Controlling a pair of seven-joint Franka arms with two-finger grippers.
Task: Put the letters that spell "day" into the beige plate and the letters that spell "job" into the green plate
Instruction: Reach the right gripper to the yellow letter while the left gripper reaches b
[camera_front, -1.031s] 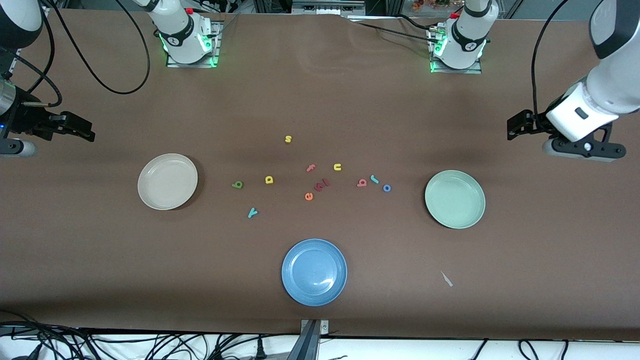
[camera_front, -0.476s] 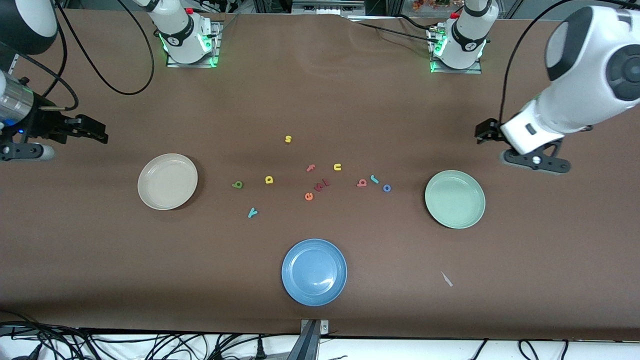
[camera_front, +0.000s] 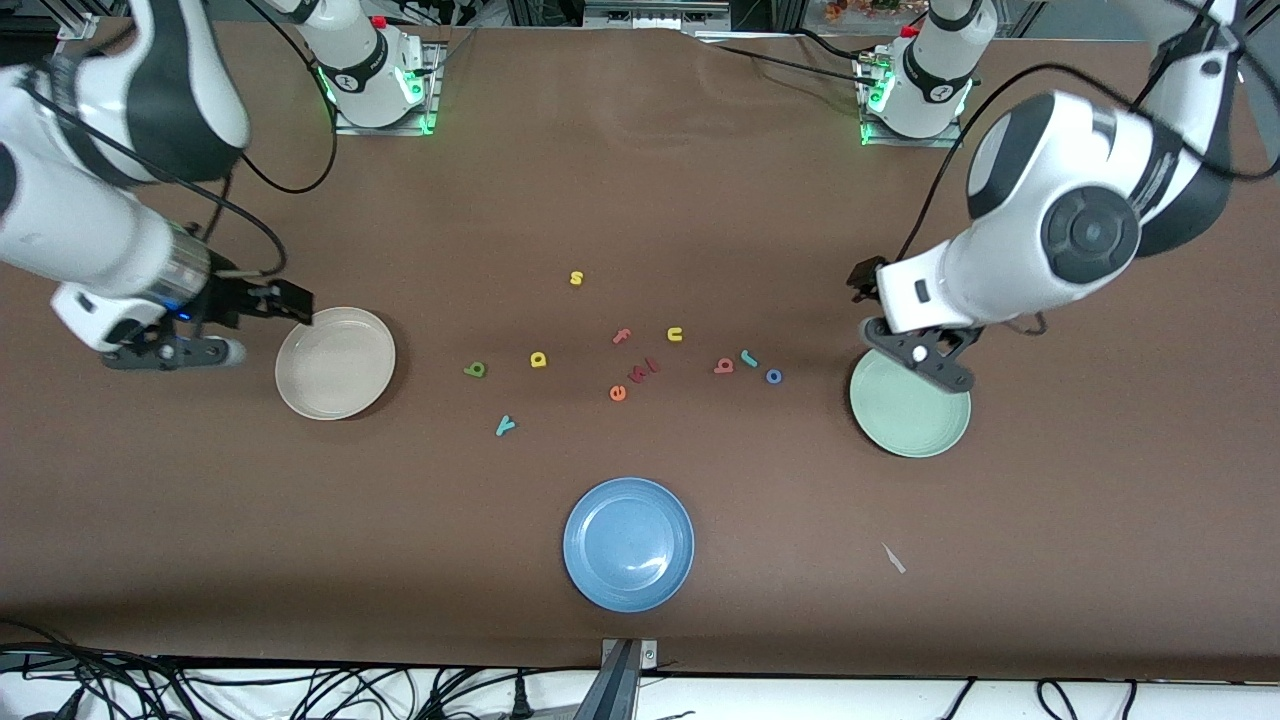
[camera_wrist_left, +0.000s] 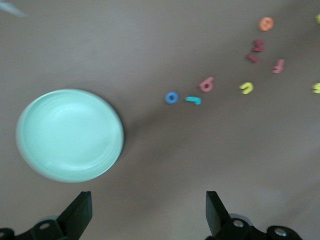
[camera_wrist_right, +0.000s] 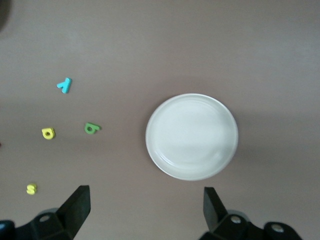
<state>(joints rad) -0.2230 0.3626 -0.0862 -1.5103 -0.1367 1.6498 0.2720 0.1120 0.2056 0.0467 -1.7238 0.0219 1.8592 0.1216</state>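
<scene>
Both arms have swung inward since the earlier frames: the left gripper (camera_front: 868, 283) now hangs over the green plate's (camera_front: 912, 420) rim and the right gripper (camera_front: 285, 302) over the beige plate's (camera_front: 335, 375) rim, each with its fingers spread wide and holding nothing. None of the letters has been lifted; both plates are bare. The green "d", yellow "a" and teal "y" (camera_front: 505, 426) lie loosely spaced on the brown surface (camera_front: 640, 180) between the beige plate and the middle cluster. The pink-red "b" (camera_front: 724, 366), teal "j" (camera_front: 748, 357) and blue "o" (camera_front: 773, 376) sit packed just beside one another, toward the green plate. That packing is the likeliest trouble: wide fingers coming down on the "j" could nudge the "b" or the "o" aside, or pinch two at once. The letters are tiny and flat, so a slightly high closure would probably miss, and a low one would scrape the surface. Mistaken identity is another risk, with a pink "f" (camera_front: 621, 336), orange "e" (camera_front: 617, 393), yellow "u" (camera_front: 675, 334) and yellow "s" (camera_front: 576, 278) lying close by in similar colours. The blue plate (camera_front: 628, 585), nearer the front camera, is a wrong destination.
</scene>
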